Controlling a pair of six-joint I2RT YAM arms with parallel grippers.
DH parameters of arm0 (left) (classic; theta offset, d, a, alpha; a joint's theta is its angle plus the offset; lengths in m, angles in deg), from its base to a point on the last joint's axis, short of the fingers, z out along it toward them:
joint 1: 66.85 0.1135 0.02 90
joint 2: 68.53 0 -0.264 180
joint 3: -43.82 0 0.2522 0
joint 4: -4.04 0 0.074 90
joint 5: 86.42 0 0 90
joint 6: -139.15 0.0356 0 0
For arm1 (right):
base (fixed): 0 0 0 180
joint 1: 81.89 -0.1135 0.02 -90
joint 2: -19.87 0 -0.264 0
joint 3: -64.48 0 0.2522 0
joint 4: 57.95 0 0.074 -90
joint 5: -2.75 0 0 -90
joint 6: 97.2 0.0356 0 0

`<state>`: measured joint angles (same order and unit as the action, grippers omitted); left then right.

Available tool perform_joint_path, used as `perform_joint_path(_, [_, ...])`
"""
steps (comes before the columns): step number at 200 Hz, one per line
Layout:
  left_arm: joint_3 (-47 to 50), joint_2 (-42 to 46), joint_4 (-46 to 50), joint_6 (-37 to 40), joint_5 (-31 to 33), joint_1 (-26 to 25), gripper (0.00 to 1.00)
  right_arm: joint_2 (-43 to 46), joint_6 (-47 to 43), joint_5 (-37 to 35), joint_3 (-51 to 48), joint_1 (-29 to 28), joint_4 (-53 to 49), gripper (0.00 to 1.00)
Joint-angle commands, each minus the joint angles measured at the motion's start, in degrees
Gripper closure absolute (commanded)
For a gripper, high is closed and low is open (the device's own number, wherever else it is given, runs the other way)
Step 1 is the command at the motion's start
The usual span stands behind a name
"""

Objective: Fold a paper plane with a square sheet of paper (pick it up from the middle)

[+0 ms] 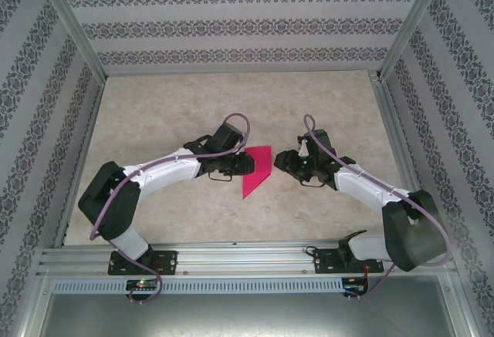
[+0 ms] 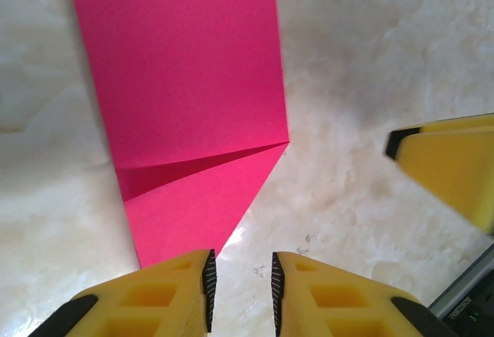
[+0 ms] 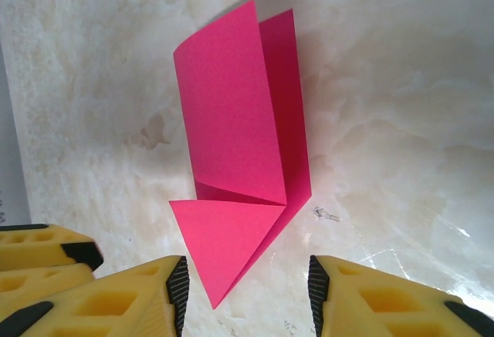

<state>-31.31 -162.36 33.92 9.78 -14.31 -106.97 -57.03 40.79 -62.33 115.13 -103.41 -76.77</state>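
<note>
The square sheet of paper point(image 1: 257, 169) lies on the marble table between my two grippers. It is magenta-pink, folded in half lengthwise, with one corner turned down into a triangle that ends in a sharp tip point(image 3: 216, 302). The upper flap point(image 3: 228, 121) stands a little off the layer beneath. My left gripper point(image 2: 241, 287) is just off the sheet's pointed end point(image 2: 185, 82), its jaws a narrow gap apart over bare table. My right gripper point(image 3: 247, 294) is partly open, and the paper's tip reaches into the space between its pads without touching them.
The two grippers face each other closely across the sheet point(image 1: 245, 163) point(image 1: 281, 160). A yellow finger of the right gripper point(image 2: 451, 163) shows in the left wrist view. Aluminium frame rails point(image 1: 231, 256) and patterned walls enclose the table point(image 1: 170, 113).
</note>
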Motion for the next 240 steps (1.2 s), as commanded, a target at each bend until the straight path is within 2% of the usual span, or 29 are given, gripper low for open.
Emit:
perform_joint_path(1, [-0.26,-1.94,2.94,1.72,1.22,0.08,0.74,-2.84,2.45,3.04,-1.29,-0.37,5.29,0.51])
perform_joint_path(39, [0.72,-2.86,1.25,0.97,0.00,0.04,0.76,-8.76,2.27,5.69,-0.06,-1.07,8.76,0.48])
perform_joint_path(88, [1.46,-2.24,0.81,1.13,-0.31,0.12,0.74,-15.91,1.16,9.52,4.50,-1.16,11.49,0.49])
perform_joint_path(114, [2.18,-1.94,-0.27,1.24,-1.87,-0.29,0.66,-18.90,0.23,11.86,7.19,-1.29,12.71,0.54])
perform_joint_path(134, [2.79,-1.76,-0.47,0.45,-1.12,-1.54,0.52,-21.18,-0.80,13.04,8.99,-1.14,12.71,0.58])
perform_joint_path(158, [2.22,-1.89,1.38,0.34,2.96,-4.45,0.51,-23.73,-1.87,14.58,10.83,-0.98,12.32,0.59])
perform_joint_path(207, [-3.24,-5.18,11.52,2.20,22.50,-13.55,0.45,-26.56,-4.02,15.23,14.25,-0.37,9.29,0.65])
perform_joint_path(240, [-5.46,-9.11,12.72,2.59,27.26,-16.27,0.43,-27.82,-4.53,16.59,16.03,0.06,7.88,0.70])
